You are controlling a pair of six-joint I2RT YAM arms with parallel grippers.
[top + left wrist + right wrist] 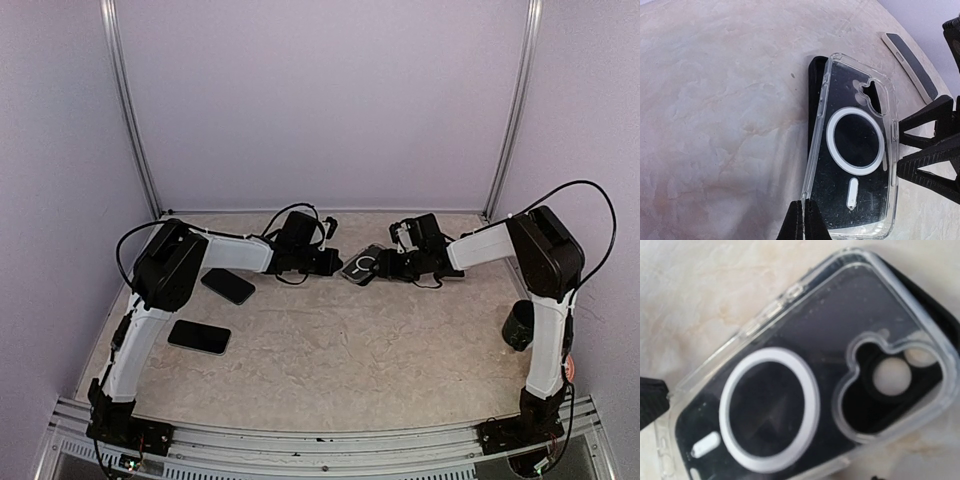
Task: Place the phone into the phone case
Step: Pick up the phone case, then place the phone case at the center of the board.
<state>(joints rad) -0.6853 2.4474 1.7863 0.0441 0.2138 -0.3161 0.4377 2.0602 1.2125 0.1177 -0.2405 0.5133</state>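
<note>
The clear phone case (360,266) (823,112) (832,311) lies back-up over a black phone, between both grippers at the middle back of the table. The phone's edge (814,90) (935,305) sticks out past the case's long side, so it sits askew in the case. My left gripper (335,263) (805,212) is shut, pinching the case's rim near its bottom corner. My right gripper (388,265) (898,150) has its two fingers apart, tips at the case's opposite long edge. In the right wrist view the case fills the frame and a black finger tip of mine shows at the left edge.
Two more black phones (228,286) (199,337) lie at the left, beside my left arm. A white-edged phone (910,65) lies just beyond the case. A black cup (518,325) stands at the right by my right arm.
</note>
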